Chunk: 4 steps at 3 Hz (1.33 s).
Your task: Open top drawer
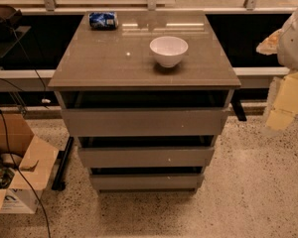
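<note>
1. Three grey drawer fronts stack down the middle of the frame in the one camera view. The top drawer (pixel 144 122) is the widest and tallest of them, sitting just under the cabinet top (pixel 109 63).
2. Its plain, handleless front panel has its long axis running level from left to right. The flat face points toward the bottom of the frame.
3. A dark band shows between the panel's upper edge and the cabinet top.
4. Below it sit the middle drawer (pixel 146 156), which carries a small white speck, and then the bottom drawer (pixel 146 181), the narrowest. A dark gap shows above each.
5. My gripper (pixel 283 108) is at the right edge of the frame, level with the top drawer but well apart from it and touching nothing. It shows as pale yellow, blurred shapes hanging below the white bulk of my arm (pixel 295 36) in the upper right. I cannot tell whether it is open or closed.
6. On the cabinet top, a white bowl (pixel 169 50) stands upright right of centre, and a blue can (pixel 103 20) lies on its side near the far left corner.
7. An open cardboard box (pixel 27 165) sits on the speckled floor (pixel 248 192) at lower left.
</note>
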Each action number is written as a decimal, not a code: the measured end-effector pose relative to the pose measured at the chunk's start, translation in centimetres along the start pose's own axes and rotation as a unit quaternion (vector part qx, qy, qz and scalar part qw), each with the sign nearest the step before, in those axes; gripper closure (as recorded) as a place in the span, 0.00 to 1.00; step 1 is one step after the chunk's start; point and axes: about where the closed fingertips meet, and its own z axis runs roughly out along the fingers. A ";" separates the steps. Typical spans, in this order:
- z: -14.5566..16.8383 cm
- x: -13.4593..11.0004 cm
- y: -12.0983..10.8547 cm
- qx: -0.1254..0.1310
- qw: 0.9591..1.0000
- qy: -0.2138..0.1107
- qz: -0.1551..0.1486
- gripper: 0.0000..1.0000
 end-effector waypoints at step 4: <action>7.6 -1.7 1.8 -0.009 0.995 -0.100 0.021 0.00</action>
